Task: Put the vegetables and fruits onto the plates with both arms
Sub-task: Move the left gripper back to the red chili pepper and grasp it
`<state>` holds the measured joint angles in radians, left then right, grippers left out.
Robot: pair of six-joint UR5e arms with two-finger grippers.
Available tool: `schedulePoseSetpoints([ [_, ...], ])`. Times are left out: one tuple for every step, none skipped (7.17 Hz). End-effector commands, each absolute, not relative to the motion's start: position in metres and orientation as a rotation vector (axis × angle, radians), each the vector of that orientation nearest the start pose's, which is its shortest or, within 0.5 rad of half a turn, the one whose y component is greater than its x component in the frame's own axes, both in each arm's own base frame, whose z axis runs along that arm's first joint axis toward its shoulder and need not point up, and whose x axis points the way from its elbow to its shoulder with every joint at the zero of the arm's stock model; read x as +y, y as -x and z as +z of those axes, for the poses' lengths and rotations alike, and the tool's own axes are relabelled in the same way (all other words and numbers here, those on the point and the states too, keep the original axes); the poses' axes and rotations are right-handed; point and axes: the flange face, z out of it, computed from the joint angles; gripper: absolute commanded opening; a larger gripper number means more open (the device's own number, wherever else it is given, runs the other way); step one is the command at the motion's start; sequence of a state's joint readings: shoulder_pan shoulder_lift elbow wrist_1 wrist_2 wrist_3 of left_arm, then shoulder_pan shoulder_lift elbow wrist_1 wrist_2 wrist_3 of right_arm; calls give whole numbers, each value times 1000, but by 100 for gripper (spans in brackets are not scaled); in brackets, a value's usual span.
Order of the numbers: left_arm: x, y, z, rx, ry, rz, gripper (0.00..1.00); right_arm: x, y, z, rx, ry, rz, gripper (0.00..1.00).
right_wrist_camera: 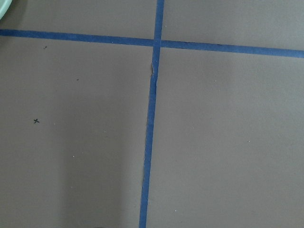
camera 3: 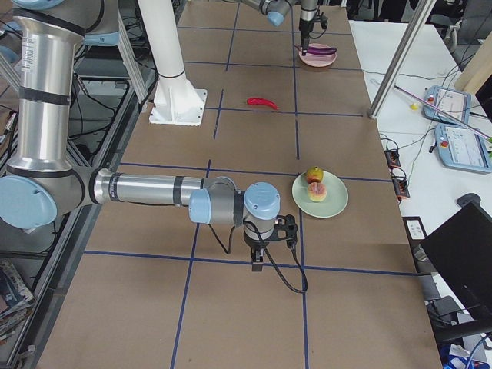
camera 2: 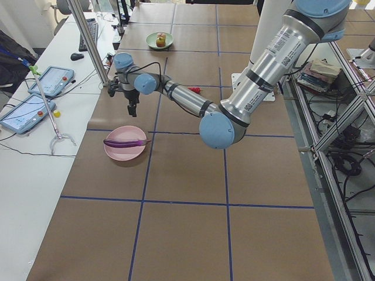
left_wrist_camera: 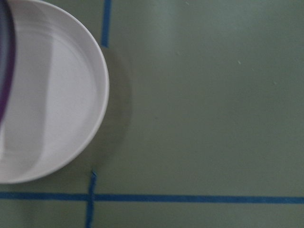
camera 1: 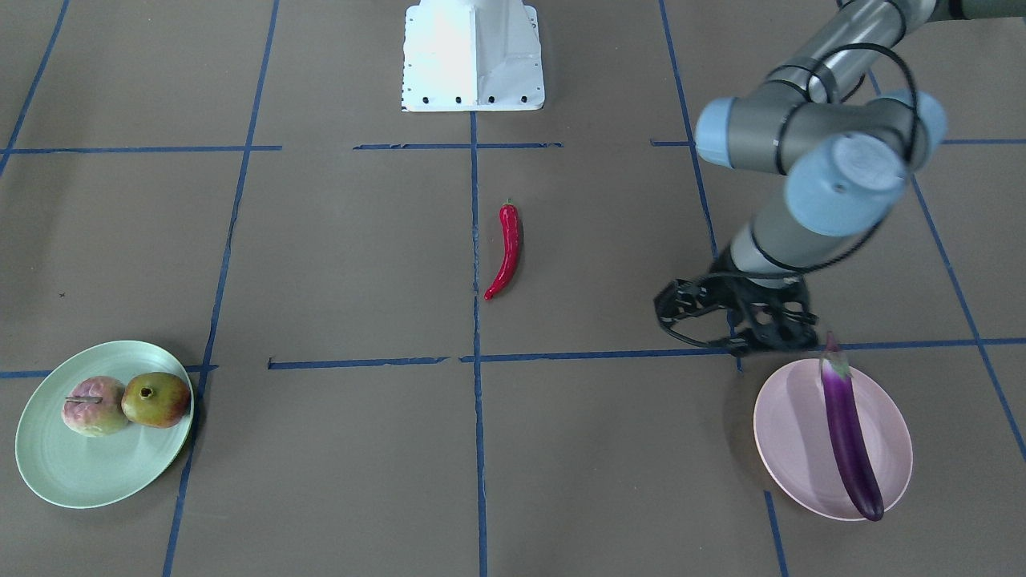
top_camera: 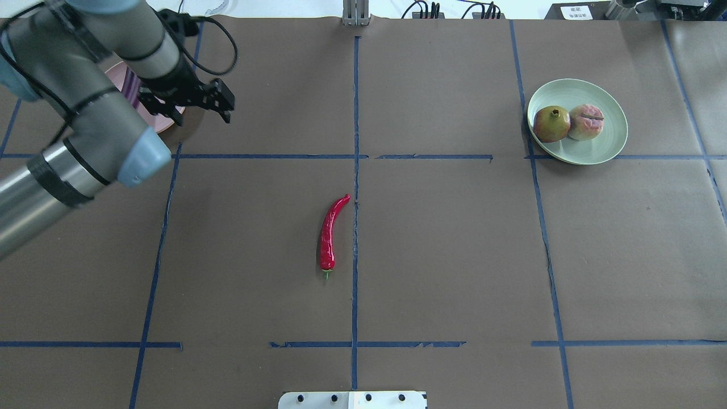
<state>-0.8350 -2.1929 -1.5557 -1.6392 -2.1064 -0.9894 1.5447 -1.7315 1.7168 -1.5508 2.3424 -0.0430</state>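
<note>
Left claw (top_camera: 203, 115), jaws spread, beside pink plate (camera 1: 793, 449); arm lettering (camera 2: 279, 41) unreadable.

Robotics lab, seen from above: 2 arms (camera 3: 154, 188) reach over a paper-covered table (top_camera: 454, 255) gridded with blue tape (top_camera: 355, 113). 2 teach pendants (camera 2: 50, 82), cables (camera 2: 345, 164) and aluminium posts (camera 2: 88, 41) flank it.

Left hand (top_camera: 201, 116) empty, fingers spread, just beside pale pink plate (top_camera: 115, 78) with purple eggplant (top_camera: 132, 88). Red chili pepper (top_camera: 328, 236) well apart from hand on tabletop (top_camera: 454, 255). Farthest from hand, mint green plate (top_camera: 602, 152) bearing red-green fruit (top_camera: 551, 124) and pink fruit (top_camera: 588, 122), touching.
</note>
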Motion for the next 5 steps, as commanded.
schedulePoseSetpoints([
  [-472,-531,239,812,-75,-84,100,-426,-53,658,-772,-14,-69,100],
  [-449,-556,214,842,-49,-92,100,-426,-53,658,-772,-14,-69,100],
  [-422,-578,210,846,-36,-65,100,-426,-53,658,-772,-14,-69,100],
  [-403,-597,214,820,-68,-51,97,-426,-53,658,-770,-14,-69,100],
  [-401,-603,219,806,-70,-51,83,-426,-53,658,-770,-14,-69,100],
])
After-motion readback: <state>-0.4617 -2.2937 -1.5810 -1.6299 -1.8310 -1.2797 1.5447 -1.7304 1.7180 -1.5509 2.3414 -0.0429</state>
